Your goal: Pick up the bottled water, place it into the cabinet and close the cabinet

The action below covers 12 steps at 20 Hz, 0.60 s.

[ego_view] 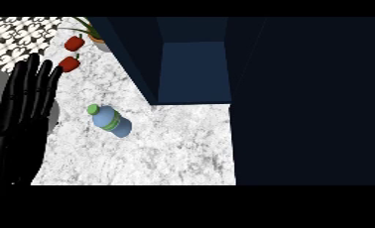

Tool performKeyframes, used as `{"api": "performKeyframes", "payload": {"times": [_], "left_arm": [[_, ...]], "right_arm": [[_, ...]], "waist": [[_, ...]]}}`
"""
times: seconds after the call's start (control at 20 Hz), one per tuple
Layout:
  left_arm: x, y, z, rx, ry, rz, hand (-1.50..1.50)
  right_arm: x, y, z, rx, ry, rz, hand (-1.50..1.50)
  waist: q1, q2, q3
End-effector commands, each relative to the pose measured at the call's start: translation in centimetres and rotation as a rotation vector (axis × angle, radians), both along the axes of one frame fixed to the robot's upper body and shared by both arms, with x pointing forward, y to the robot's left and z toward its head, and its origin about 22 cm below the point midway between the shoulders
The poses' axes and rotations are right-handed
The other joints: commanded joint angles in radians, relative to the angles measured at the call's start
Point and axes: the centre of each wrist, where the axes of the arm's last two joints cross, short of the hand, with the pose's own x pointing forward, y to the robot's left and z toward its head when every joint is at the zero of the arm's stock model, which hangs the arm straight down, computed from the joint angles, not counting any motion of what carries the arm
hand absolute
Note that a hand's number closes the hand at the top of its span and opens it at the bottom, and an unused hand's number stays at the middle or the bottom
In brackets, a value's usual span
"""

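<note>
Nearest me, left of the blue plastic water bottle [110, 121], I see the left black robot hand [23, 108] with fingers straight and spread, holding nothing. That green-capped bottle lies on its side on the white marbled bench [161, 147], apart from the robot hand. Beyond the bottle stands the open dark-blue cabinet [194, 71]; two red peppers [72, 53] sit further back, left of it.

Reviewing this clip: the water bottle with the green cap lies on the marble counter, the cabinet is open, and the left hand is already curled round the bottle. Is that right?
Not quite. In the head view the left hand is open, fingers straight, at the left edge, apart from the water bottle. The rest stands: the green-capped bottle lies on the marble counter and the cabinet is open.
</note>
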Motion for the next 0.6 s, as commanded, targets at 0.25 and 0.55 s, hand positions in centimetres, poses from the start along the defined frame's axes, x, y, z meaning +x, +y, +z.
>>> {"api": "performKeyframes", "payload": {"times": [0.25, 0.55], "left_arm": [[0.2, 0.7, 0.8, -0.077, -0.016, 0.523, -1.50], [-0.5, -2.4, 1.1, -0.293, 0.222, 0.553, -1.50]], "right_arm": [[-2.7, 0.0, 2.0, 0.052, -0.108, 0.029, -1.50], [-5.7, -0.2, 1.0, 0.121, 0.192, 0.136, -1.50]], "waist": [[0.006, 0.002, -0.025], [0.002, 0.003, -0.025]]}}
